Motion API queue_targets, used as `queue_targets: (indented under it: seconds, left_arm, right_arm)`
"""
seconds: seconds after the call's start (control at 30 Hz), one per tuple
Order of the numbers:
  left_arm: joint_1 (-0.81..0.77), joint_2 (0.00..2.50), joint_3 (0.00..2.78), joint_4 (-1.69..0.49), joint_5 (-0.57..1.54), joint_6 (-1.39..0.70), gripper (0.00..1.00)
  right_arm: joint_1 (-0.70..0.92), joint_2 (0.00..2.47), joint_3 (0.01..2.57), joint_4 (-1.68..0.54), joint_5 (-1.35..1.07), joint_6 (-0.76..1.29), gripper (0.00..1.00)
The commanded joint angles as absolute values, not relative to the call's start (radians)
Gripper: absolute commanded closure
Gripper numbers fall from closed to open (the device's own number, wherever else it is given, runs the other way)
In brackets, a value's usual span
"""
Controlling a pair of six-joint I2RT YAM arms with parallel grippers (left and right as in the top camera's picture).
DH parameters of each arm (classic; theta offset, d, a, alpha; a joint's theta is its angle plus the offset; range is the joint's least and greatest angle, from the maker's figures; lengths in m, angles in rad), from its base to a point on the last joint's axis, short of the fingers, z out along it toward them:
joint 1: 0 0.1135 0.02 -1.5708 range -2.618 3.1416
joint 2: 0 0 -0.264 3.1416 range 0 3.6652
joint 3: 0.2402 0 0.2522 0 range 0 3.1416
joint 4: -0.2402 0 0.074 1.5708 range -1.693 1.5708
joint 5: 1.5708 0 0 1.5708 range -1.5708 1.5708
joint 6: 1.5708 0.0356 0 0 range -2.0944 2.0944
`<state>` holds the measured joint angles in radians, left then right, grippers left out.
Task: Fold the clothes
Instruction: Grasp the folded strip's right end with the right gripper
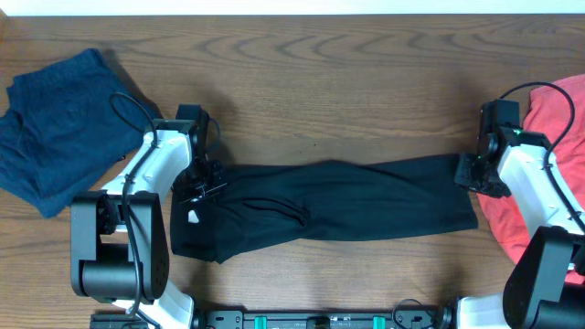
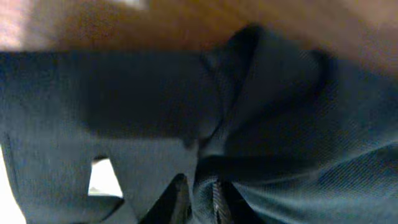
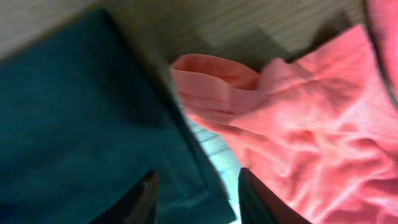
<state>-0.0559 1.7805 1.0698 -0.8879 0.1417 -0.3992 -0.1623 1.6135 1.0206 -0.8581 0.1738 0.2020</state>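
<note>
Clenching the one black shirt (image 1: 347, 196) with left gripper (image 2: 199, 202), gaping astride its 3 o'clock edge with right gripper (image 3: 198, 196). Also one navy garment (image 1: 55, 123), one coral garment (image 1: 548, 155).

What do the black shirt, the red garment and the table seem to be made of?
Black shirt: soft matte knit fabric, probably; a fine weave shows in the left wrist view and it wrinkles. Red garment: soft cloth, slightly fuzzy look, loose folds. Table: wood or wood-look laminate, with visible grain.
</note>
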Motion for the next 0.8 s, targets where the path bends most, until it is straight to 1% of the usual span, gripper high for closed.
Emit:
queue_targets:
  seconds: [0.0, 0.07, 0.1, 0.13, 0.2, 0.23, 0.3, 0.57, 0.67, 0.7, 0.77]
  left_arm:
    - [-0.054, 1.773, 1.062, -0.881, 0.118, -0.393, 0.83]
    - [-0.054, 1.773, 1.062, -0.889, 0.118, -0.393, 0.83]
    - [-0.054, 1.773, 1.062, -0.897, 0.119, -0.393, 0.78]
    - [-0.054, 1.773, 1.062, -0.905, 0.119, -0.393, 0.71]
    - [-0.054, 1.773, 1.062, -0.925, 0.119, -0.393, 0.49]
    - [-0.054, 1.773, 1.062, -0.933, 0.119, -0.393, 0.41]
    - [-0.054, 1.773, 1.062, -0.95, 0.12, -0.393, 0.34]
    - [-0.053, 1.734, 1.064, -0.969, 0.119, -0.393, 0.33]
    - [-0.053, 1.689, 1.065, -0.967, 0.119, -0.393, 0.33]
    - [-0.054, 1.672, 1.065, -0.968, 0.119, -0.393, 0.33]
    - [-0.054, 1.634, 1.065, -0.968, 0.119, -0.393, 0.33]
  right_arm:
    - [-0.197, 1.62, 1.02, -0.859, 0.075, 0.135, 0.53]
    - [-0.215, 1.628, 1.018, -0.869, 0.072, 0.133, 0.52]
    - [-0.223, 1.633, 1.016, -0.874, 0.072, 0.132, 0.53]
    - [-0.232, 1.641, 1.013, -0.877, 0.069, 0.132, 0.53]
    - [-0.245, 1.658, 1.005, -0.875, 0.043, 0.122, 0.52]
    - [-0.249, 1.671, 1.0, -0.873, 0.014, 0.105, 0.52]
    - [-0.251, 1.702, 0.997, -0.873, -0.041, 0.075, 0.51]
    - [-0.251, 1.858, 0.994, -0.838, -0.049, 0.061, 0.51]
    - [-0.251, 1.907, 0.994, -0.822, -0.049, 0.061, 0.52]
    - [-0.251, 1.918, 0.994, -0.817, -0.049, 0.06, 0.54]
    - [-0.251, 1.928, 0.994, -0.803, -0.049, 0.051, 0.62]
